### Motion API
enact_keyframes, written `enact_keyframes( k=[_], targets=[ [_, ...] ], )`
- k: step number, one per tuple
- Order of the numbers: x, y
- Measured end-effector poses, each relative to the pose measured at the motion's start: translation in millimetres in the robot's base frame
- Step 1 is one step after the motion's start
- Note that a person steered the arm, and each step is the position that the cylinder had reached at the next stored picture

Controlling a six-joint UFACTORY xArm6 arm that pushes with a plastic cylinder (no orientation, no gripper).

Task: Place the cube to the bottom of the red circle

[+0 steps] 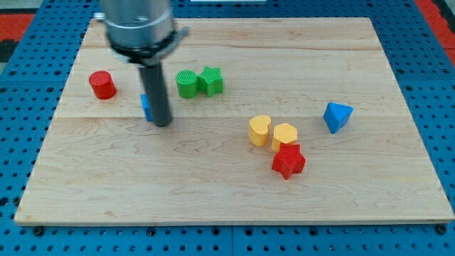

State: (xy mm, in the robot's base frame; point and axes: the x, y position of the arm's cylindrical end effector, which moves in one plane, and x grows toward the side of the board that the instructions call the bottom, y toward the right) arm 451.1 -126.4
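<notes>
On the wooden surface (213, 192), risk first: my tip (161, 123) sits against the right side of the blue cube (145, 107), which lies right of and slightly below the red circle (102, 84), well short of the spot under it. Pushing from this side likely sends the cube left without dropping it below the circle; an off-centre push could spin it away or knock the circle. No fingers on this rig, just the rod, so nothing to open or clamp. Hidden: the rod covers most of the cube; only a blue sliver shows, so its shape and exact contact are unclear. The green pair (199, 82) is near enough to clip.
</notes>
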Motion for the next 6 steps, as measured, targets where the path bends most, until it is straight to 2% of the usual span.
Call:
enact_keyframes(
  k=[2,3,4,5,6],
  targets=[
    [-15,57],
    [-20,1],
    [-20,-79],
    [-20,-78],
    [-25,-46]
  ],
)
